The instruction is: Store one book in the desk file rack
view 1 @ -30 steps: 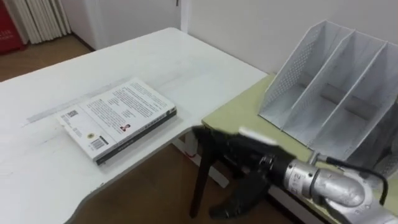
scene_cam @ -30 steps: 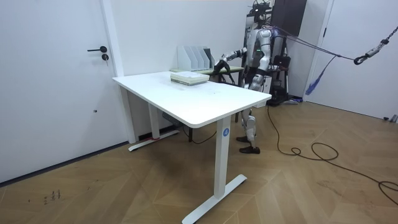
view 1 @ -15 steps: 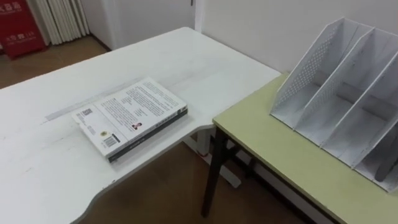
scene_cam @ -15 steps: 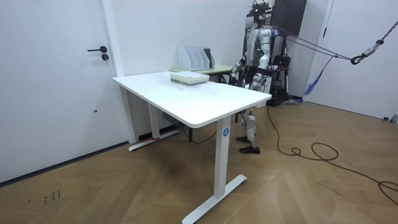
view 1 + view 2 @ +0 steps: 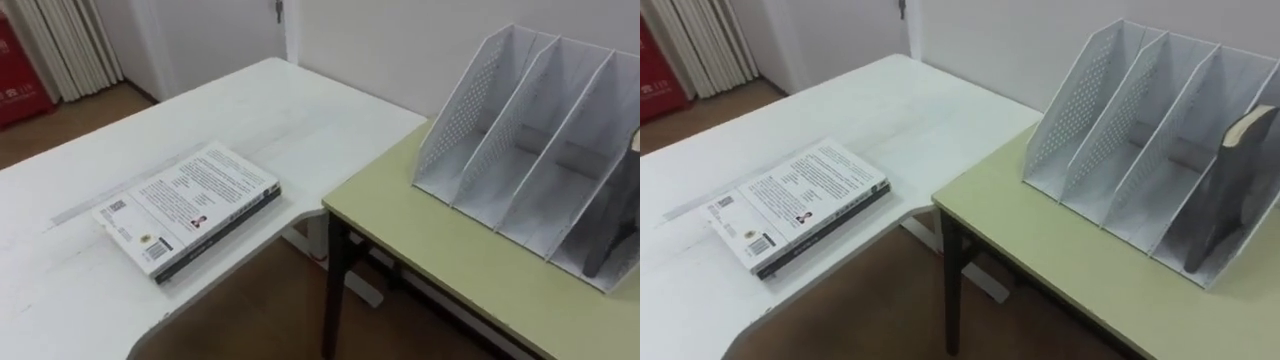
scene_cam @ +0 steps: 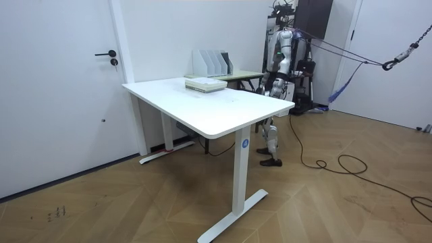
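**Book is in the rack, so keep clear of it**

Left eye view: the file rack [image 5: 520, 130] sits on the green table [image 5: 450, 260]. Well away from the rack, a white book [image 5: 190, 205] lies flat on the white desk [image 5: 300, 120].

Right eye view: a grey book [image 5: 1230, 190] stands leaning in the rack's end slot, the one farthest from the white desk. I think this is the book to store, so the job looks about done.

Room view: the robot stands close to the rack, by the green table. Its right hand [image 6: 260, 83] hangs low, below the rack and apart from it. It is too small to tell if the fingers are wide or curled.

To do this bit well, I think the arm should keep low and clear of the rack. Then the leaning book does not get bumped and tip out.
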You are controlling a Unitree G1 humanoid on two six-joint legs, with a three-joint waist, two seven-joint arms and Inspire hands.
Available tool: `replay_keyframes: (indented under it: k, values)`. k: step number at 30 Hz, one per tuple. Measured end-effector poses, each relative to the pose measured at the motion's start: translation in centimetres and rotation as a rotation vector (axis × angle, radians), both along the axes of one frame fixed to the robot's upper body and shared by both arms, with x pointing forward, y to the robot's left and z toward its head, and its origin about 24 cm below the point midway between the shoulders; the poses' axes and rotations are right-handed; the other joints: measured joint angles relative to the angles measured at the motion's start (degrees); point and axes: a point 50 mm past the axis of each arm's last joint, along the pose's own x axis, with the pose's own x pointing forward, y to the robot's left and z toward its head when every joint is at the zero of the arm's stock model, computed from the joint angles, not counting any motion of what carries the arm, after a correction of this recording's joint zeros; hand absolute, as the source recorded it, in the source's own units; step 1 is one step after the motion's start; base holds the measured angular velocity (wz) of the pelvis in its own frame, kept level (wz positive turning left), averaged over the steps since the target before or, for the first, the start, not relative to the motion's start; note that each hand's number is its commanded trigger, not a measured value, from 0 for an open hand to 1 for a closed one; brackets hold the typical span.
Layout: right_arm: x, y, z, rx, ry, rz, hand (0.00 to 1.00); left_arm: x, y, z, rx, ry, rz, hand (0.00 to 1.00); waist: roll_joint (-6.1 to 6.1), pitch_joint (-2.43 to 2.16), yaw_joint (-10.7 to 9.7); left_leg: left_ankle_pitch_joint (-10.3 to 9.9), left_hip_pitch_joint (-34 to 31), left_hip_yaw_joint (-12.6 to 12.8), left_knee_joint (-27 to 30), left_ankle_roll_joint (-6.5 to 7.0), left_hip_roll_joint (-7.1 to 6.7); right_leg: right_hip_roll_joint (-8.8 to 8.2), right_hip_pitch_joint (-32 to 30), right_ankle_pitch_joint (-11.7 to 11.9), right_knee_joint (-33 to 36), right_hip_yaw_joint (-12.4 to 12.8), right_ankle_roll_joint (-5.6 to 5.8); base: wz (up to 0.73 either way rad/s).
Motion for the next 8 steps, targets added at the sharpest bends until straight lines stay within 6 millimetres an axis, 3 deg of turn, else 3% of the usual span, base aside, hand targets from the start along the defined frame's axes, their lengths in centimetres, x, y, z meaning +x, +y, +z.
replay_keyframes:
  k: [8]
  values:
    - [-0.97, 0.41, -0.33, -0.037, 0.017, -0.101, 0.0, -0.06, 0.26, 0.02, 0.039, 0.012, -0.026, 0.0, -0.51, -0.35, -1.3, 0.0, 0.1, 0.1, -0.1, 0.0, -0.04, 0.01, -0.2, -0.2, 0.3, 0.3, 0.06, 0.0]
